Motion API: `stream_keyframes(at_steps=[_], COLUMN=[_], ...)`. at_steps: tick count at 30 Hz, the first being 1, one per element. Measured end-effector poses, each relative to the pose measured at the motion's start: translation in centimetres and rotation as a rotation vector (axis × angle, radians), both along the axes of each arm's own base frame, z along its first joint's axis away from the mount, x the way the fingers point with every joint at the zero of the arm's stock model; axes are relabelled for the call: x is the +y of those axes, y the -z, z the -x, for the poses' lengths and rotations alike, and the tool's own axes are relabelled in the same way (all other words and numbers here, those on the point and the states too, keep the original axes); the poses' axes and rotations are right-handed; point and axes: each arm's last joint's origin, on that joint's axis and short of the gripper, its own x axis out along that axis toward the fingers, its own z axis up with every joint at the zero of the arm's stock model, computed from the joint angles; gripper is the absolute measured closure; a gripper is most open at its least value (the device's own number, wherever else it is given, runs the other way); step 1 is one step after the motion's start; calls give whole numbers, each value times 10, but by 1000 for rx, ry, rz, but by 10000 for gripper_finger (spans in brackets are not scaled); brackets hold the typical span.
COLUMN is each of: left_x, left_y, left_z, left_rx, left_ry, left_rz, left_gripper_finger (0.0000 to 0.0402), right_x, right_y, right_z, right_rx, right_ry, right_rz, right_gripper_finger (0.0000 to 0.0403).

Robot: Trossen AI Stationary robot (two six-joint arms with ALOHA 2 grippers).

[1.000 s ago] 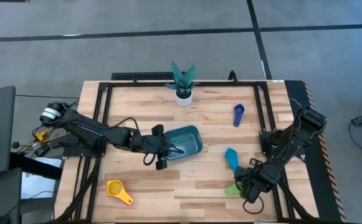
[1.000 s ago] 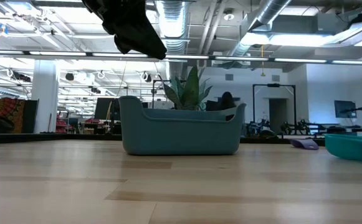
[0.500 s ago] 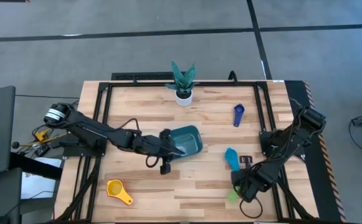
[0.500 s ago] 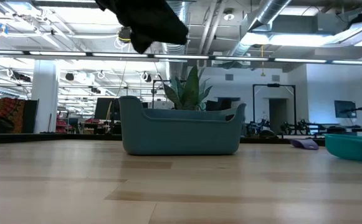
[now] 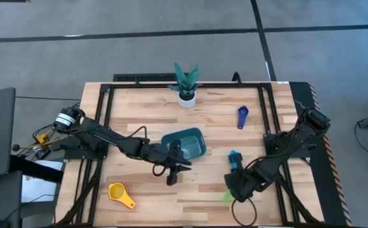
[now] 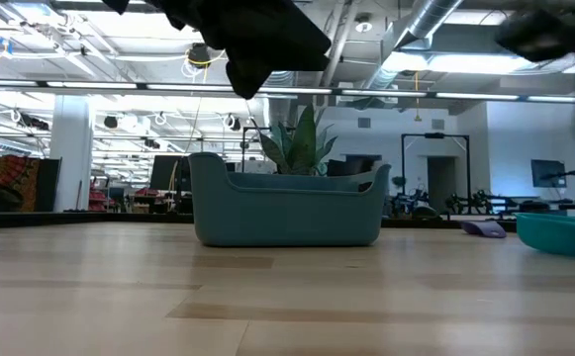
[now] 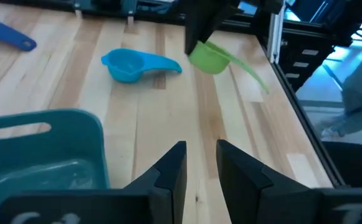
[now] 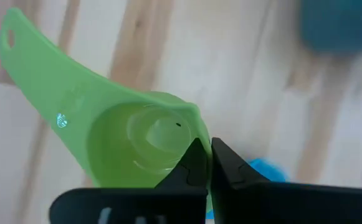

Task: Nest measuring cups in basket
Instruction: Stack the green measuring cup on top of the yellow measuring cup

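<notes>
The right claw [image 8: 204, 163], toward the front right of the wooden counter [image 5: 203, 196], is clenched on the rim of the green measuring cup [image 8: 137, 146], holding it clear of the boards with its handle slanting away. The left wrist view shows that green cup hanging from dark fingers, its handle angled out toward the counter's edge rail. The light blue measuring cup [image 5: 234, 157] lies on the counter just beside the right arm, between it and the teal basket [image 5: 185, 143]. The left claw [image 7: 197, 163] hovers above the counter at the basket's front edge, fingers released with a narrow gap and nothing between them. A dark blue measuring cup [image 5: 242, 116] lies well apart toward the back right, and a yellow measuring cup [image 5: 120, 194] sits at the front left. A white pot with a green plant [image 5: 186, 84] stands at the back edge behind the basket.
</notes>
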Motion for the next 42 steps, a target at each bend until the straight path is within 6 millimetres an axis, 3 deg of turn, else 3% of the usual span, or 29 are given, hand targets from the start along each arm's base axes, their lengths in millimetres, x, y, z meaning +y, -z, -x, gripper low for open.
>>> stream_keyframes(at_steps=[6,14,19,24,34,42], left_x=[-3,-7,-8,-7,-1,10], left_y=[-5,-12,-21,-27,-42,-55], left_z=[-1,-1,-6,-10,-16,-15], left_rx=[-53,-116,-101,0,102,198], left_ry=[5,-44,-67,-131,-96,-162], left_rz=[26,47,46,50,171,217], left_gripper_finger=[311,239,222,221,221,221], right_x=[-11,-39,-49,-53,-62,-65], right_y=[-14,-39,-53,-63,-65,-64], right_z=[-19,-51,-64,-71,-77,-75], right_rx=[-111,-234,-307,-345,-368,-386], right_ry=[-27,288,377,378,374,400], right_rz=[108,-22,-78,-95,-66,19], right_gripper_finger=[380,392,382,389,380,384])
